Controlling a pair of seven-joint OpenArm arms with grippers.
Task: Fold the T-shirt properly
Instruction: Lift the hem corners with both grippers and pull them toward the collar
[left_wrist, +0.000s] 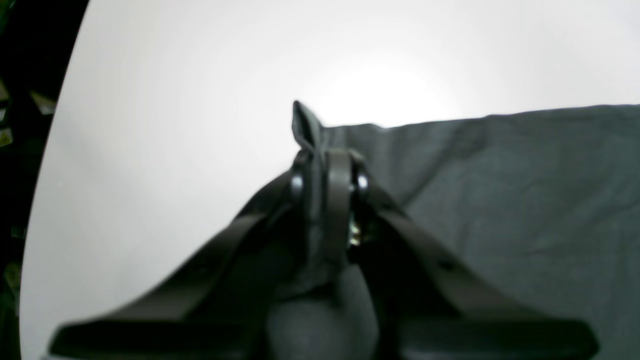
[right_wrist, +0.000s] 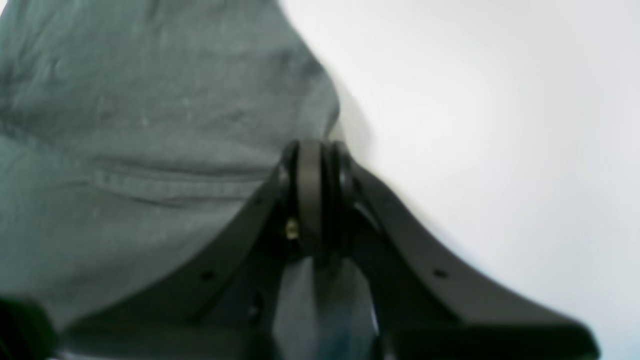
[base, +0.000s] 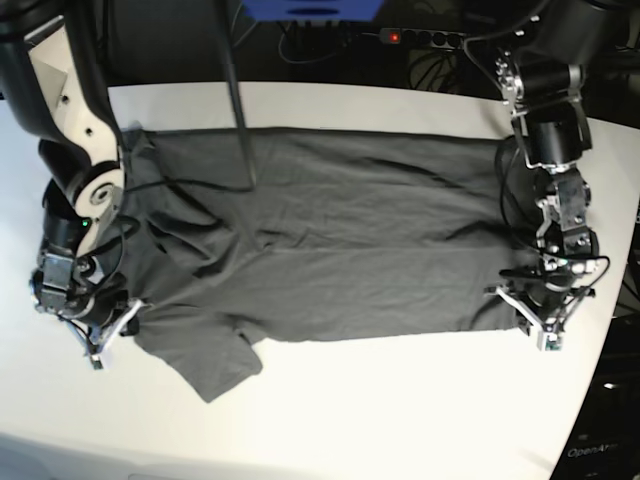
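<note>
On the left side of the base view, the right claw (base: 108, 335) sits low on the wide white tabletop (base: 400, 400), at the edge of the dark grey, soft, wrinkly short-sleeved T-shirt (base: 330, 250). This claw is by the shoulder, just above the sleeve that sticks out toward the front. In its own wrist view the two black fingers (right_wrist: 310, 180) are pressed together right at the shirt's edge, and it looks like they pinch the cloth, though the picture is blurry there. In the middle, the shirt lies spread out sideways across the tabletop, mostly flat, with long soft creases running along it. A thin dark cable hangs over the back part of the shirt. On the right side of the base view, the left claw (base: 545, 315) is down at the front corner of the shirt's bottom hem. Its wrist view shows it squeezed tight on the shirt, with a little peak of grey cloth (left_wrist: 305, 125) poking up between the fingers. The shirt looks light and floppy, not stiff at all, so it will sag and bunch wherever nothing holds it. It should not break or slip much, but it can wrinkle or fold the wrong way. Good places to hold it are the corners and edges, like the hem corner and the shoulder, one claw on each end, so the front edge can be lifted evenly and laid over the back part.
</note>
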